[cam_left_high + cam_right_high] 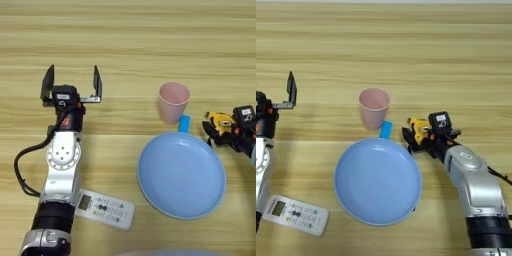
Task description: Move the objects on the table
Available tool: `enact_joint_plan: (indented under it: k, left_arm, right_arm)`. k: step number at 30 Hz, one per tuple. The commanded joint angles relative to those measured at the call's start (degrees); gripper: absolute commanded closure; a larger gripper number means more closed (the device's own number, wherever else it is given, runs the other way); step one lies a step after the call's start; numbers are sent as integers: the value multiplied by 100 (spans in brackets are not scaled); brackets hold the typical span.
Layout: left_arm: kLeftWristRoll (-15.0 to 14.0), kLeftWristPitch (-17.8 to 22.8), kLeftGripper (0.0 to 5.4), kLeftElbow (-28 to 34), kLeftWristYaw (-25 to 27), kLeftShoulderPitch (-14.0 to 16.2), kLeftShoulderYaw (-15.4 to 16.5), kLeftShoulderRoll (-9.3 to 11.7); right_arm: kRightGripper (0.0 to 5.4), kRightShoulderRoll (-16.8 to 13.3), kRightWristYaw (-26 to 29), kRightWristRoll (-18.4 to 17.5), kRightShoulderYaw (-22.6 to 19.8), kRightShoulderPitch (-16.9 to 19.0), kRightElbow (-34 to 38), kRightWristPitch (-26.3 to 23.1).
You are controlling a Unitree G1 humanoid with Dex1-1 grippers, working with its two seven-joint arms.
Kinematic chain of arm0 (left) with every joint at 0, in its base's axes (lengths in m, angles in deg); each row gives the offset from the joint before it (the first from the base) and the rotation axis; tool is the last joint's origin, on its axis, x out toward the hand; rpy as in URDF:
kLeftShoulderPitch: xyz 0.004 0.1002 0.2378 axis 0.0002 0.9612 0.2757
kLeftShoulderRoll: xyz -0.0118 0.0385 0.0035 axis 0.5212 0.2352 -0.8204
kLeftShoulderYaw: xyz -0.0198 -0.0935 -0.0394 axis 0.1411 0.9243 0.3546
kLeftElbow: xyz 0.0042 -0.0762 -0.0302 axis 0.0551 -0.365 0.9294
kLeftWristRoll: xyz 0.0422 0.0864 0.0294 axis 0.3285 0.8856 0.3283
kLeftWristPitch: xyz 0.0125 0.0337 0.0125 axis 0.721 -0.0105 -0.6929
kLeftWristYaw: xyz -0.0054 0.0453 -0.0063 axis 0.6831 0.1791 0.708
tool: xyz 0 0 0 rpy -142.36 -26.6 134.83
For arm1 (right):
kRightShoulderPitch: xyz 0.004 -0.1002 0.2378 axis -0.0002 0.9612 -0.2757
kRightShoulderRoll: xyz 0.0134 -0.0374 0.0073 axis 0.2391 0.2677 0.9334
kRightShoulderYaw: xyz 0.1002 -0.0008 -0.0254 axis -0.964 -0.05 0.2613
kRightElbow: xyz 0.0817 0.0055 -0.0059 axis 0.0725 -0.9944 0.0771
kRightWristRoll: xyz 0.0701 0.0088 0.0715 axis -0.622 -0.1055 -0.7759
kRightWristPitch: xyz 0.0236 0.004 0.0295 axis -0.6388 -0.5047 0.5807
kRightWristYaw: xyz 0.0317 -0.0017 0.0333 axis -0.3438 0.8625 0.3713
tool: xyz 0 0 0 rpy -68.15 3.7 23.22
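Pale wooden table (130, 40) (plank grain)

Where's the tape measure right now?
The tape measure is on the robot's right side, on the table between the open fingers of the right gripper, just off the blue plate's upper right rim and right of the pink cup.

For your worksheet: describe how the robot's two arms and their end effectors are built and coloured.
Each arm is a silver-grey metal shell with a black band lower down. The left arm shows a round joint cover with small holes and a looping black cable. The left end effector and the right end effector have black fingers on black housings, each with a small white label.
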State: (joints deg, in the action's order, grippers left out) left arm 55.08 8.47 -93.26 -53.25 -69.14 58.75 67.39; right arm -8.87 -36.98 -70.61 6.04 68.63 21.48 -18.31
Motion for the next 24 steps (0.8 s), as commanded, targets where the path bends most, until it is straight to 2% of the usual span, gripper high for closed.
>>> enact_joint_plan:
  k: [1, 6, 13, 22, 24]
  left_arm:
    - [-1, -5, 0, 15, 11, -36, -16, -15]
    - [-8, -8, 0, 13, 19, -37, -12, -9]
    - [-10, -14, 0, 15, 28, -28, -11, -6]
    - [-18, -6, 0, 47, 38, -10, -7, -3]
    - [-19, -5, 0, 49, 40, -10, -6, -2]
  right_arm:
    - [3, 8, -147, 190, 7, -198, -297, 221]
    - [3, 33, -215, 371, 90, -254, -523, 434]
    - [3, 101, -108, 374, 140, -324, -863, 487]
    - [104, 184, -64, 276, 51, -426, -1080, 540]
    - [111, 191, -61, 277, 43, -436, -1064, 538]
